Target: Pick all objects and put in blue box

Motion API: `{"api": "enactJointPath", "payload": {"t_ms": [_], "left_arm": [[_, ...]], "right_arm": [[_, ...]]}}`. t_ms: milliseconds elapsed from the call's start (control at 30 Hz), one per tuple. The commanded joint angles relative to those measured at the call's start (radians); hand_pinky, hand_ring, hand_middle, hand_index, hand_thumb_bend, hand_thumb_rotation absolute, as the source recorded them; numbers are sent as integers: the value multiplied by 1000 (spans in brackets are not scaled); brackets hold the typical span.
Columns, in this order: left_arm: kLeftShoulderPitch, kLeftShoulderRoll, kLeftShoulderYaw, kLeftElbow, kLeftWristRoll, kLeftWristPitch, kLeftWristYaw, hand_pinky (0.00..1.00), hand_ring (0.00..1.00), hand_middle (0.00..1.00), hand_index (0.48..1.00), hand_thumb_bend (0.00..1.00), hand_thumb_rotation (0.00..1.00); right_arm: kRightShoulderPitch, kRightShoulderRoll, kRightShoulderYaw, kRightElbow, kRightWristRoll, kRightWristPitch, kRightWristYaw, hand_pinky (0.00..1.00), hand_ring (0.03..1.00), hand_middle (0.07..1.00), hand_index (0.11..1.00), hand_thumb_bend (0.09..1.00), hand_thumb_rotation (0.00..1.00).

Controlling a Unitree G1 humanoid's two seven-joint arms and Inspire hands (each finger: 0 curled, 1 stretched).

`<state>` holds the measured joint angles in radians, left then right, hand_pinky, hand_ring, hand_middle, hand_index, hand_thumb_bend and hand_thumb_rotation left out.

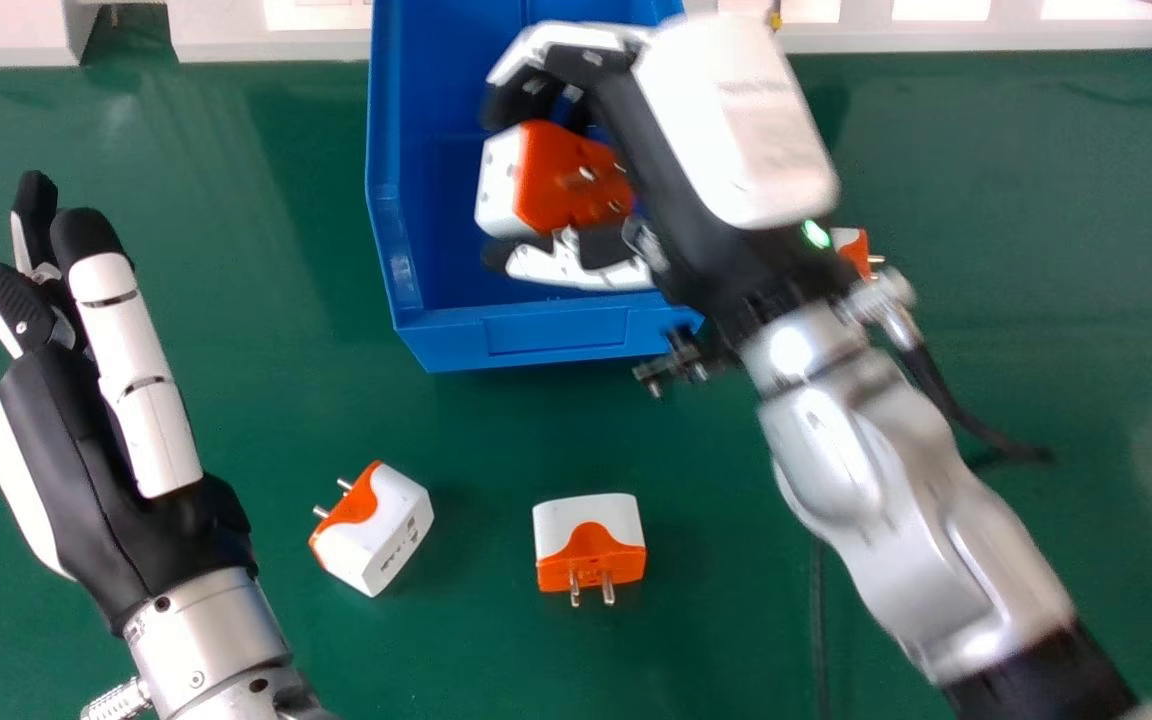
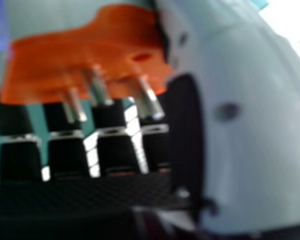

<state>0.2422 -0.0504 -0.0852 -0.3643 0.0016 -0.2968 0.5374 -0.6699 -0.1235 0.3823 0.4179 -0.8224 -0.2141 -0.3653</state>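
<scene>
My right hand point(image 1: 736, 130) grips an orange-and-white plug adapter point(image 1: 561, 180) over the blue box point(image 1: 556, 332); my left hand point(image 1: 86, 470), fingers loosely extended, is over the table point(image 1: 476, 440).

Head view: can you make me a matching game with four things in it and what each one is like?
1. Black-and-white right hand
2. Black-and-white left hand
3. Open-topped plastic box
4. Flat tabletop

A. Green
B. Curled round an orange-and-white plug adapter
C. Blue
D. Open, holding nothing

Pairs: 1-B, 2-D, 3-C, 4-A
</scene>
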Motion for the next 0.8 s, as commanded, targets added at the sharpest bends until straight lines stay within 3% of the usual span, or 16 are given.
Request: {"api": "enactJointPath", "payload": {"t_ms": [0, 200, 367, 400, 433, 467, 533, 600, 700, 767], "left_arm": [[-5, -93, -2, -8, 14, -23, 6, 936, 964, 965, 950, 532, 841], [-4, -90, 0, -6, 11, -33, 4, 945, 966, 969, 959, 529, 844], [-7, -89, -3, -2, 5, -37, -2, 940, 961, 964, 955, 532, 839], [-9, -88, -2, -1, 5, -38, -3, 941, 961, 964, 956, 533, 837], [-11, -88, -1, 1, 6, -37, -2, 941, 961, 964, 956, 533, 837], [-13, -88, 1, 3, 9, -38, -1, 941, 961, 964, 955, 533, 835], [-20, -88, 3, 6, 9, -35, 0, 941, 962, 962, 953, 530, 834], [-24, -89, 4, 6, 6, -28, 0, 941, 962, 960, 951, 534, 832], [-29, -87, 5, 6, 11, -24, -1, 942, 963, 961, 951, 536, 831], [-31, -88, 4, 3, 10, -20, 0, 945, 967, 964, 954, 534, 837]], "right_arm": [[-150, 26, 19, 226, -8, -48, -113, 349, 455, 500, 496, 499, 0], [-310, 34, 68, 553, -18, -75, -228, 349, 457, 514, 480, 499, 0], [-350, 32, 118, 625, -44, -32, -298, 338, 454, 528, 497, 497, 0], [-344, 29, 128, 609, -54, -12, -298, 412, 537, 645, 604, 624, 0], [-337, 28, 135, 591, -61, 9, -295, 412, 537, 645, 604, 624, 0], [-330, 29, 141, 573, -67, 38, -288, 502, 648, 763, 692, 740, 1], [-312, 33, 144, 531, -63, 78, -268, 688, 839, 925, 816, 866, 49], [-295, 36, 148, 496, -58, 103, -268, 827, 942, 976, 877, 918, 77], [-277, 37, 151, 455, -61, 125, -288, 879, 963, 985, 896, 933, 88], [-269, 37, 150, 430, -62, 135, -297, 961, 988, 995, 961, 962, 127]]}}
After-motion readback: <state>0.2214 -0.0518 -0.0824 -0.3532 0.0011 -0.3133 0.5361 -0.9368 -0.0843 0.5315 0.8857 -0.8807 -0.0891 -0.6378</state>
